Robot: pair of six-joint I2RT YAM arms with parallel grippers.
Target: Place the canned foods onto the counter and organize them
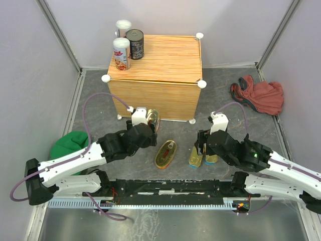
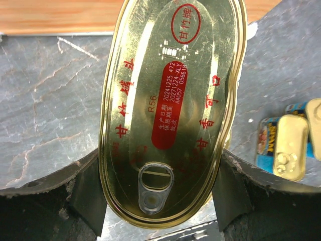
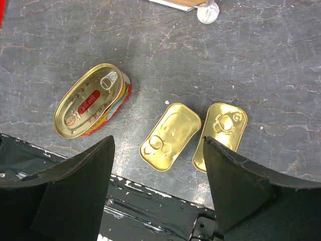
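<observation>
My right jaws hang spread over two rectangular tins (image 3: 169,135) on the bench (image 3: 281,75); my left jaws pinch an oval tin (image 2: 170,110) across its width (ring-pull end nearest my wrist), long axis pointing at the counter (image 1: 165,60).

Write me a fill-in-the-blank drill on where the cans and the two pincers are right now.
1. The left pincer is shut on an ____ gold tin.
2. On top of the counter stand ____ cans, the dark round tin among them.
3. The right pincer hangs open above two ____ gold tins.
Missing words: oval; three; rectangular.
</observation>
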